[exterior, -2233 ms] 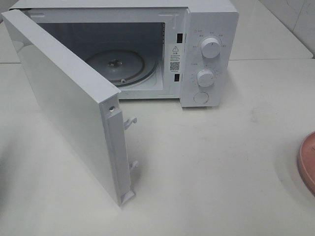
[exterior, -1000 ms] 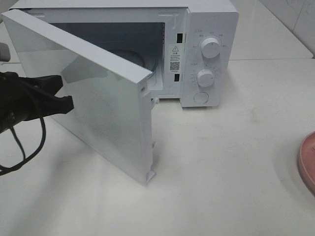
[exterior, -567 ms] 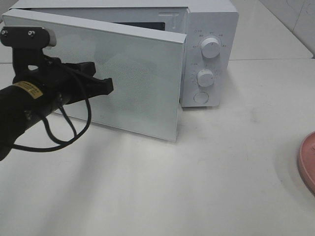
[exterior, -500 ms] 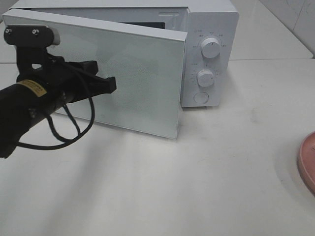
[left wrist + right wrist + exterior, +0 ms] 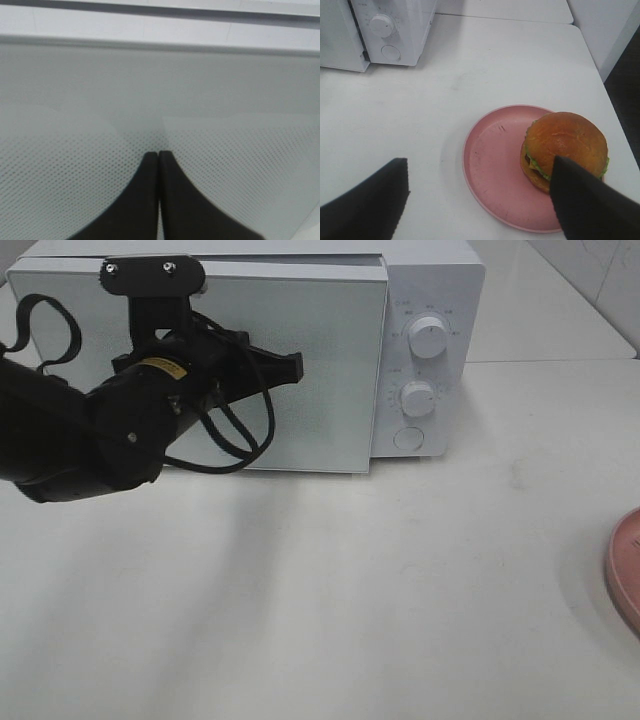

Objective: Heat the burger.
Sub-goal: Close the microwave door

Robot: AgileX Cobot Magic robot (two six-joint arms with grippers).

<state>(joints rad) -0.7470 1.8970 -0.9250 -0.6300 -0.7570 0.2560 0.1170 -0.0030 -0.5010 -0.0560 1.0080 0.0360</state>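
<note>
The burger (image 5: 565, 142), with a golden-brown bun and green lettuce, lies on a round pink plate (image 5: 495, 165) in the right wrist view. It is out of the exterior view. My right gripper (image 5: 479, 160) hangs open above the plate, and one of its fingers (image 5: 585, 200) overlaps the burger's near edge. My left gripper (image 5: 296, 365) is shut, with its tips pressed on the white microwave door (image 5: 335, 400). The left wrist view shows the joined fingertips (image 5: 159, 154) touching the dotted door panel (image 5: 240, 150). The door is still slightly ajar.
The microwave's control panel has two knobs (image 5: 429, 337) (image 5: 417, 398) and a round button (image 5: 408, 438). The plate's rim (image 5: 622, 570) shows at the exterior view's right edge. The microwave (image 5: 395, 25) stands at the far left of the white table (image 5: 400, 590).
The microwave door has swung from wide open to nearly shut, with my left gripper following it in and to the right against the door. The right gripper stays the same.
</note>
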